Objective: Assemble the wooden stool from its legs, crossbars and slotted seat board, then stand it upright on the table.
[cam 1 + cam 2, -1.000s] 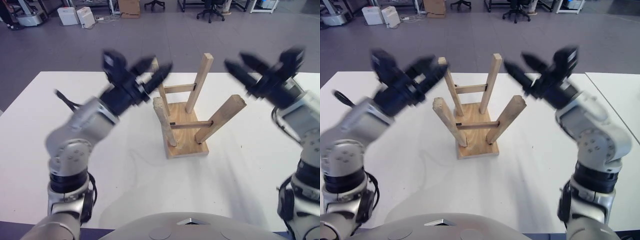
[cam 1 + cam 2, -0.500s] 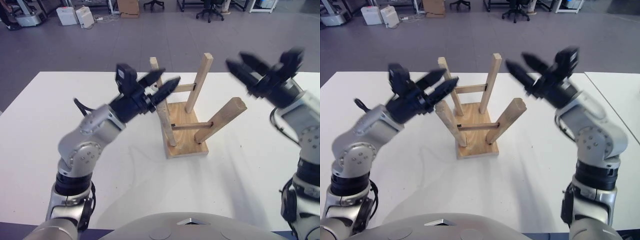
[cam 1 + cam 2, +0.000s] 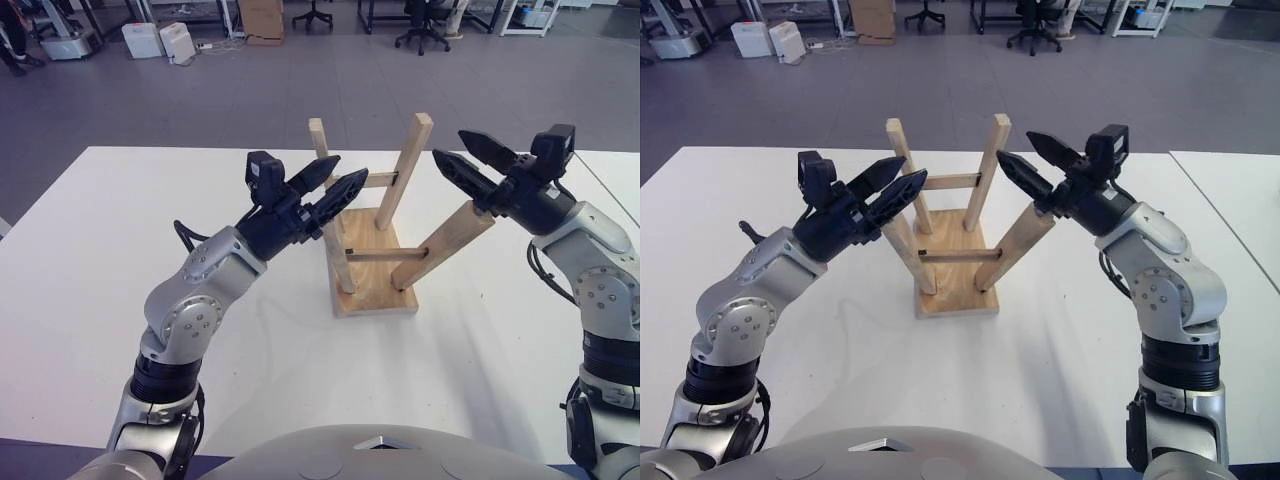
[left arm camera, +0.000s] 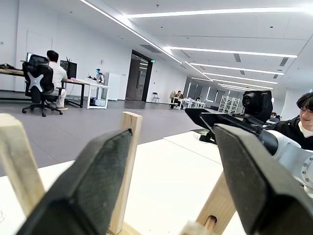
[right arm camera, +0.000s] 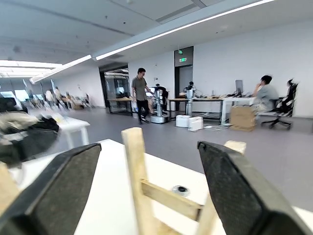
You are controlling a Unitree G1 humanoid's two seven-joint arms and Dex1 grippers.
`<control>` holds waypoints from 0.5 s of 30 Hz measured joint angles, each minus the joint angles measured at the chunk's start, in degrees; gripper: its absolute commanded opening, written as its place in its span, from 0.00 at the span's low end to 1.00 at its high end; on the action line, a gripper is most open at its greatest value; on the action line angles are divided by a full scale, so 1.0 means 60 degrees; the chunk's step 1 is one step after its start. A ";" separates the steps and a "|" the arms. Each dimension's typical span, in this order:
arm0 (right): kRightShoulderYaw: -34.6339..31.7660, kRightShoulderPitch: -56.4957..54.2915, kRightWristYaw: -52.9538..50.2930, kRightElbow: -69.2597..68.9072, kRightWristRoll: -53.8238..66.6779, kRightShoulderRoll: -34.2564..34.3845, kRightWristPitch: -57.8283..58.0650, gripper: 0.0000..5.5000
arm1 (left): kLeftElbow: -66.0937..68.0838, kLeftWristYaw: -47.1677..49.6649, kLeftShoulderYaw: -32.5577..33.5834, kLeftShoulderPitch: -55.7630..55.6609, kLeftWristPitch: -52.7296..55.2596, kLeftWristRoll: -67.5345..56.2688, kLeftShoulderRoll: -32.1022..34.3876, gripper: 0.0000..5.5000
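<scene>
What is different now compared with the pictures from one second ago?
Both arms moved inward toward the stool. The left gripper reached the top of the near left leg, and the right gripper neared the near right leg. Both keep their fingers open, holding nothing. The stool stayed upside down on the table.

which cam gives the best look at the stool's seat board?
Left eye view: the seat board lies flat on the table, near edge and part of its top face visible between the upturned legs. Right eye view shows the same. The wrist views look across leg tops and a crossbar, above the board.
</scene>
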 measured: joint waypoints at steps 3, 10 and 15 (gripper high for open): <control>-0.0877 -0.0471 -0.0259 0.1042 0.0913 0.0085 0.0399 0.67 | -0.0137 0.0522 0.1089 -0.0296 0.0206 -0.1560 -0.0106 0.56; 0.2214 -0.0065 0.1934 0.4736 -0.3329 0.0279 -0.1822 0.67 | 0.0392 0.0438 0.3627 0.0956 0.0184 -0.2666 0.0969 0.56; 0.4168 0.2087 0.3249 0.1072 -0.3402 0.0223 -0.1199 0.67 | 0.1522 -0.2686 0.2979 0.4809 -0.0354 0.0889 0.3055 0.56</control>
